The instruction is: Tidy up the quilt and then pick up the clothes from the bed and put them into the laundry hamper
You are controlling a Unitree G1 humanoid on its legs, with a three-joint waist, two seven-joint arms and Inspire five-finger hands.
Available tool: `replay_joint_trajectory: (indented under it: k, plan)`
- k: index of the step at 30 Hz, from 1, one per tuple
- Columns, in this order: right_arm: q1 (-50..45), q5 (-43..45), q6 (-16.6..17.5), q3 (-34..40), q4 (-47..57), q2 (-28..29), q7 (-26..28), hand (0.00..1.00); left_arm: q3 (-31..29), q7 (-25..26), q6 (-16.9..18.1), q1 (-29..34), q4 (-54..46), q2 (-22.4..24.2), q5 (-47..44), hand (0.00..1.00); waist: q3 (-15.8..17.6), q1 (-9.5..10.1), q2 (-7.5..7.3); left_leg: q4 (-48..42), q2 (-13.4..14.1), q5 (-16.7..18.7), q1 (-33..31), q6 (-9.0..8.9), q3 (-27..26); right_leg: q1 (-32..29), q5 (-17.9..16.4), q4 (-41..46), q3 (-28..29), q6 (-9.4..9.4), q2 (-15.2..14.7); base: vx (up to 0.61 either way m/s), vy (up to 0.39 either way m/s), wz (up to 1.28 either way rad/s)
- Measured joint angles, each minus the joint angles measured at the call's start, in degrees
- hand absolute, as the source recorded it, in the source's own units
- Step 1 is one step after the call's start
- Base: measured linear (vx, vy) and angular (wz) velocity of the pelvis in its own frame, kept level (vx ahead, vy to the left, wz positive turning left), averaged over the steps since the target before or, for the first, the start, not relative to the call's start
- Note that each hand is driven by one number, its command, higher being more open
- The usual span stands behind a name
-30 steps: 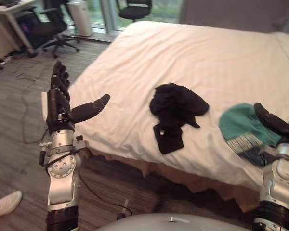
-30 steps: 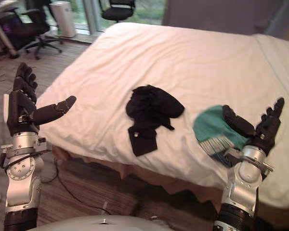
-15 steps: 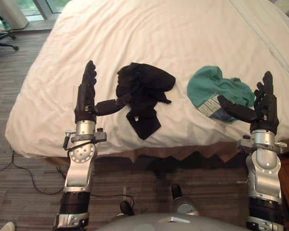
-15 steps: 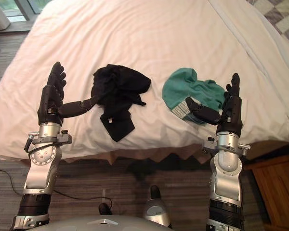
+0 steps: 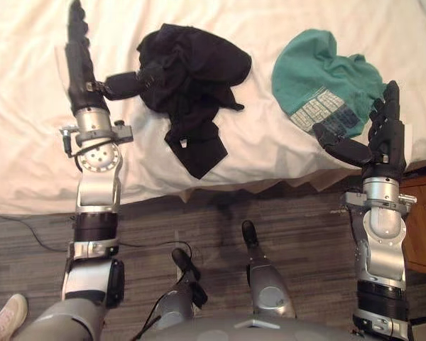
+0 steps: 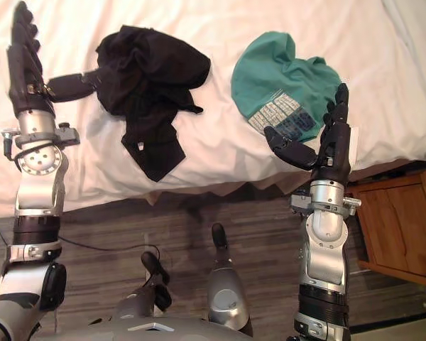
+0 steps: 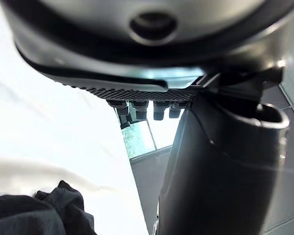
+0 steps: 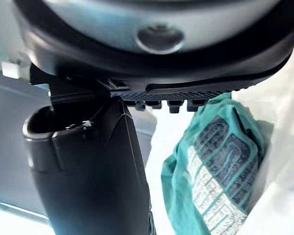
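A crumpled black garment (image 5: 192,74) lies on the white quilt (image 5: 28,128) near the bed's front edge. To its right lies a teal garment (image 5: 319,78) with a printed patch. My left hand (image 5: 79,67) is raised open over the quilt, fingers straight, thumb pointing at the black garment's left side. My right hand (image 5: 382,135) is held up open at the bed's front edge, its thumb just below the teal garment. The black cloth (image 7: 34,210) shows past my left thumb, the teal garment (image 8: 215,171) past my right hand. Neither hand holds anything.
A wooden bedside cabinet (image 6: 405,227) stands at the right, beside my right arm. Grey wood floor (image 5: 220,227) runs along the bed's front. A person's white shoe (image 5: 6,318) shows at the lower left.
The camera has tilted down and come closer to the bed, so both garments now sit higher in the picture. Both hands stay open and raised; the left reaches further over the quilt.
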State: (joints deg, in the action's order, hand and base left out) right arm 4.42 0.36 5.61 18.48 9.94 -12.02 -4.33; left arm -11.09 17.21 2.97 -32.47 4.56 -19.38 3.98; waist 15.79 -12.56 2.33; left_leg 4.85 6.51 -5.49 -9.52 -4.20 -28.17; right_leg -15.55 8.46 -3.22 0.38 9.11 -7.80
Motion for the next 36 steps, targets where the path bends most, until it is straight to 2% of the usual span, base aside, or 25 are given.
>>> replay_joint_trajectory:
  k: [4,10,13,20,30,33,34,36]
  plan:
    - [0.8,0.0,0.0,0.0,0.8,1.1,-1.3,1.00,-0.2,1.3,-0.8,-3.5,2.8,-0.9,1.1,1.00,2.7,0.20,-0.14,0.0,0.0,-0.2,-0.7,0.12,-0.1,-0.8,0.5,0.0,0.0,0.08,0.0,0.00,0.000,0.00]
    - [0.1,-0.1,0.5,-1.3,7.3,1.8,-1.7,1.00,1.2,1.3,-2.3,-4.2,9.5,-0.6,1.1,1.00,4.4,0.08,-0.30,0.0,0.1,-0.5,-2.1,0.20,-1.6,-3.0,0.7,0.0,1.5,0.14,0.0,0.02,-0.004,-0.09]
    - [-1.1,-0.1,1.2,-2.2,10.2,2.7,-2.4,1.00,1.8,1.1,-2.9,-4.3,9.9,0.2,1.1,1.00,5.5,0.06,-0.37,0.0,0.2,-0.5,-2.1,0.17,-3.0,-3.7,1.1,0.0,2.8,0.25,0.1,0.03,-0.004,-0.20]
    - [-3.2,-0.1,1.2,-4.2,10.9,4.1,-3.5,1.00,4.7,1.0,-2.9,-6.9,9.8,1.7,1.1,1.00,5.5,0.02,-0.40,0.0,0.1,-0.2,-1.6,-0.20,-6.4,-5.0,2.0,0.0,5.6,0.59,0.3,0.02,-0.006,-0.21]
    - [-3.6,-0.1,1.2,-5.0,11.0,5.9,-3.7,1.00,8.6,2.4,-2.7,-11.1,10.1,7.8,1.3,1.00,5.5,-1.26,-0.40,0.3,0.4,0.4,-1.3,-1.10,-9.9,-6.5,2.3,-0.1,9.4,0.66,0.8,0.03,-0.028,-0.17]
    - [-3.5,-0.1,1.2,-4.8,11.4,5.9,-4.5,1.00,8.4,2.8,-2.9,-14.6,17.1,9.6,4.1,1.00,5.5,-1.71,-0.40,0.3,0.8,0.3,-1.4,-1.21,-9.9,-6.5,2.4,-0.1,9.3,0.62,1.0,0.04,-0.027,0.01]
    - [-3.4,0.0,1.2,-4.8,11.8,5.9,-5.0,1.00,8.1,2.5,-3.2,-15.8,20.7,10.3,6.8,0.00,5.5,-1.66,-0.40,0.3,0.9,0.3,-1.4,-1.20,-10.0,-6.5,2.4,-0.1,9.3,0.58,1.1,0.03,-0.024,0.01]
    - [-3.5,0.0,1.2,-4.7,13.3,6.0,-5.3,1.00,6.6,2.5,-3.1,-16.7,25.7,12.0,12.6,0.00,5.5,-1.63,-0.41,0.3,1.1,0.3,-1.8,-1.18,-10.0,-6.5,2.5,-0.1,9.0,0.55,1.2,0.01,-0.011,0.04]
